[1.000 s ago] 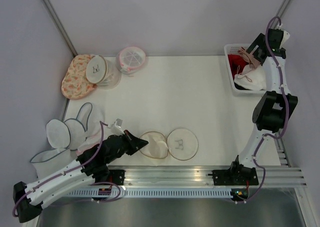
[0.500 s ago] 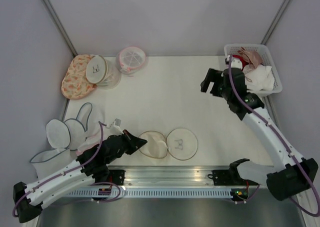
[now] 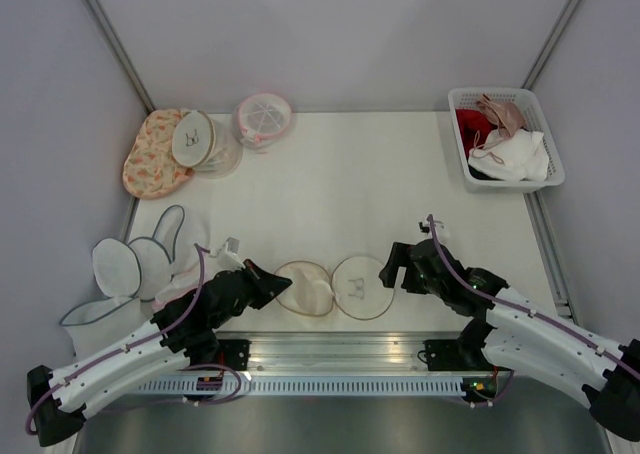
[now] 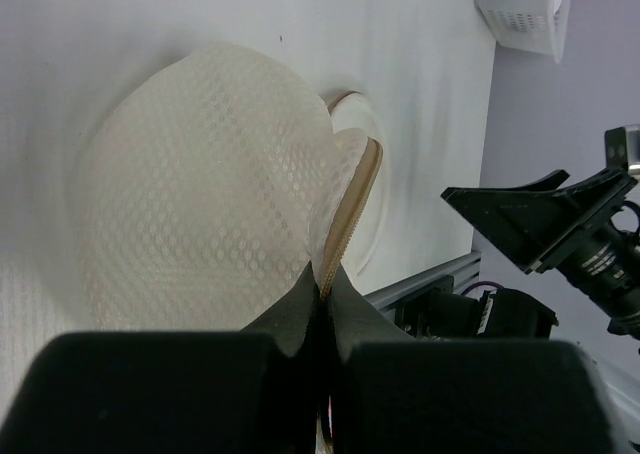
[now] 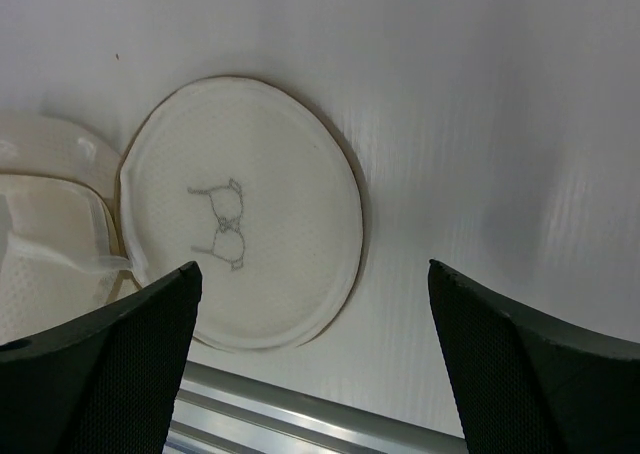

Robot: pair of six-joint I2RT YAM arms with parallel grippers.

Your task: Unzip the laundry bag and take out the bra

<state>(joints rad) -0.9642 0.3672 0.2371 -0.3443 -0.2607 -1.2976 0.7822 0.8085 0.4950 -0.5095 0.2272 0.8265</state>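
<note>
Left claw (image 4: 322, 274) pinched tight on the tan zipper rim (image 4: 352, 204) of the laundry bag (image 3: 338, 287), probably to pin the opened clamshell in place on the counter (image 3: 350, 184). Right claw (image 5: 312, 269) spread wide, hanging just above the half with the bra drawing (image 5: 222, 224) and gripping nothing; looks ready to reach down. Bra (image 3: 503, 112) lies far right in the white basket (image 3: 552, 180) with a white garment (image 3: 515, 159), well apart from both claws.
</note>
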